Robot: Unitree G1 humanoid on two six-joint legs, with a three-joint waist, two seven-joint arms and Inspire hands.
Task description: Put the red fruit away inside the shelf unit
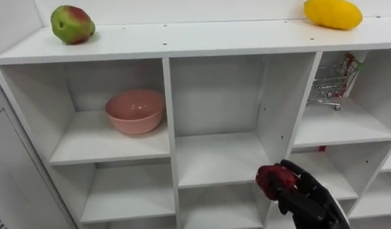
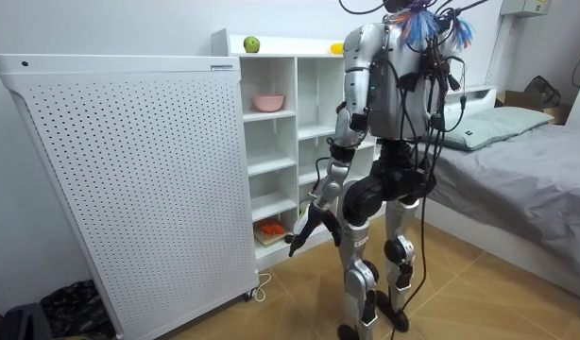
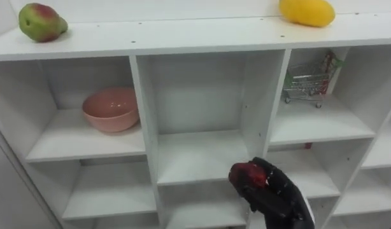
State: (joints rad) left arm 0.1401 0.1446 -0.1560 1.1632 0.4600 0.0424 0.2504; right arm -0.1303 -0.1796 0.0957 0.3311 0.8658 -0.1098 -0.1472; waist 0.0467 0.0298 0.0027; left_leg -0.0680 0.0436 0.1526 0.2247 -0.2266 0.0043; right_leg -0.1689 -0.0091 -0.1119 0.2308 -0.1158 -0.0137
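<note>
Left eye view, step: right hand (image 1: 307, 198) is gripping a red fruit (image 1: 270, 178) before the lower shelves, not yet placing it.
Next: likely lowering toward a bottom compartment.
Right eye view, around: pink bowl (image 3: 110, 109), toy cart (image 3: 305, 83), yellow mango (image 3: 305, 11); the divider (image 3: 262, 108) is standing close, risking a knock.
Room view: left hand (image 2: 307, 227) is hanging low; grip state, cannot tell.

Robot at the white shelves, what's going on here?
The robot stands facing a white shelf unit, its right robot hand closed round a dark red fruit in front of the middle compartments, not yet set down. Its left robot hand hangs at its side. A green-red fruit and a yellow fruit lie on top; a pink bowl and a toy shopping cart sit in upper compartments.
</note>
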